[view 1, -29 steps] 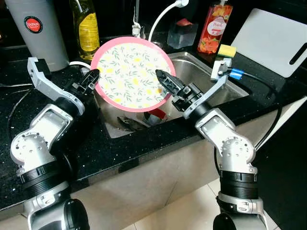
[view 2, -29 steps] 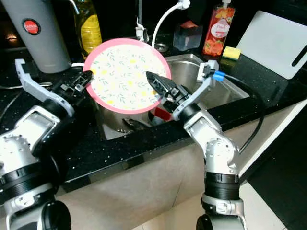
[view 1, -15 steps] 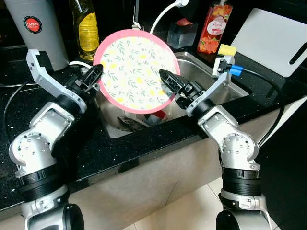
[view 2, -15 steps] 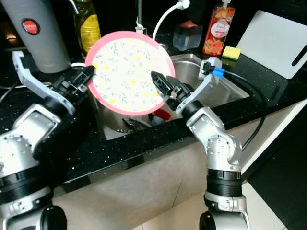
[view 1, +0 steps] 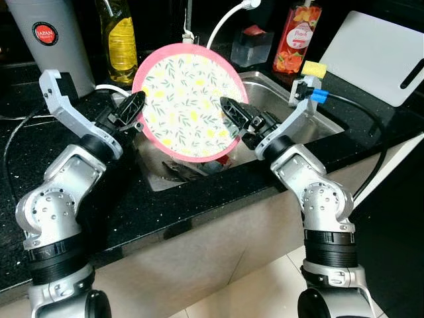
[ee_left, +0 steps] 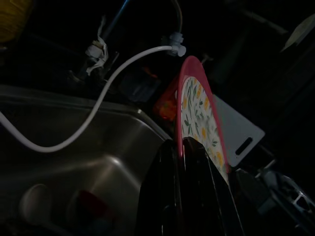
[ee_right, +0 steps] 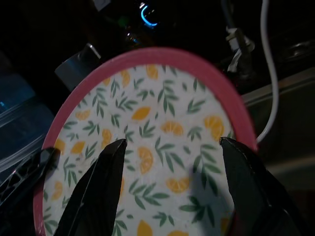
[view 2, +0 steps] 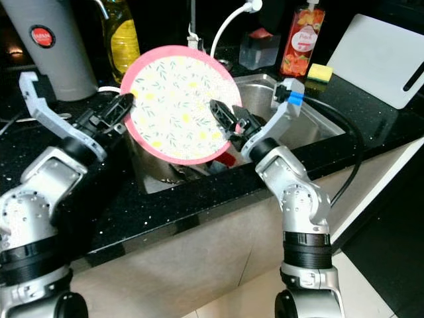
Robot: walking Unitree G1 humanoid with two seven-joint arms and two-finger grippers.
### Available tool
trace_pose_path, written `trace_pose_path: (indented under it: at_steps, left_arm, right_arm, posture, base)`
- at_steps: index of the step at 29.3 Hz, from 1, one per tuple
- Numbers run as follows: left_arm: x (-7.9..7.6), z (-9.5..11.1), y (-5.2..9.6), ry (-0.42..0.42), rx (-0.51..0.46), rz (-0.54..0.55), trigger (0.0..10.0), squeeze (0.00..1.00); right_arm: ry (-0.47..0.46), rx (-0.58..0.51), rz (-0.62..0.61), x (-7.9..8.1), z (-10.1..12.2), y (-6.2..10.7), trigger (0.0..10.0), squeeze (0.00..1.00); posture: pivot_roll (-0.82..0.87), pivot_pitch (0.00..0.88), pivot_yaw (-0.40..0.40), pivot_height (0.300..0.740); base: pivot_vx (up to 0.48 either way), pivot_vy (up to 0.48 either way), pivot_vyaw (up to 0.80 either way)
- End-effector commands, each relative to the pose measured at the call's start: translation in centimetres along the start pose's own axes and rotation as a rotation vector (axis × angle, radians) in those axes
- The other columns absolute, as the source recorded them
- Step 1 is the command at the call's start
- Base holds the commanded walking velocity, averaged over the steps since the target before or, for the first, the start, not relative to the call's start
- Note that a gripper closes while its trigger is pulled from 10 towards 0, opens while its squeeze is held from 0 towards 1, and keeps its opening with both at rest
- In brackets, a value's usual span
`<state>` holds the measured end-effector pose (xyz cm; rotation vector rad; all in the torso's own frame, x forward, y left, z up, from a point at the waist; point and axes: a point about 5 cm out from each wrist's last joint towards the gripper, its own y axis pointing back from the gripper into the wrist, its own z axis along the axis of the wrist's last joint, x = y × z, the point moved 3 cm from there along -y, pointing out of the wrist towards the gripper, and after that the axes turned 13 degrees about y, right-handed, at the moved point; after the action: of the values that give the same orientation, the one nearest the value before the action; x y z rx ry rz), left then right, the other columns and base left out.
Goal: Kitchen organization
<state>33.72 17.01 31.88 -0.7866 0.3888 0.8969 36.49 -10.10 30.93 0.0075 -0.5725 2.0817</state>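
The plate point(view 1: 191, 101) has tipped up more and risen a little above the sink point(view 1: 291, 109). The left end effector point(view 1: 132, 109) pinches its pink rim. The right end effector point(view 1: 232, 114) is open against its face. It looks stiff, slippery and breakable, so hold the rim.

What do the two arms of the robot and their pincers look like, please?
Both arms are built of rounded silver-grey shells with black joints and ribbed black rings near the base. Each ends in a pincer, left pincer and right pincer, of two long, tapered black fingers. A black cable with a blue connector runs to the right wrist bracket.
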Motion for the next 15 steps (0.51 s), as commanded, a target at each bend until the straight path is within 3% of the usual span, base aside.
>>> trace_pose_path:
  at_steps: [1,15]
  left_arm:
    - [-0.74,0.76,0.27,-0.046,-0.032,-0.035,10.0,0.0]
    - [-1.36,1.28,0.46,-0.056,-0.052,-0.082,10.0,0.0]
  right_arm:
    - [0.002,-0.025,-0.025,-0.43,0.52,-0.09,10.0,0.0]
    - [-0.023,-0.017,-0.013,-0.42,0.28,-0.07,10.0,0.0]
  posture:
    - [-0.1,0.146,-0.046,0.74]
    - [-0.1,0.145,-0.049,0.74]
  base:
    - [0.0,0.0,0.0]
    - [0.0,0.0,0.0]
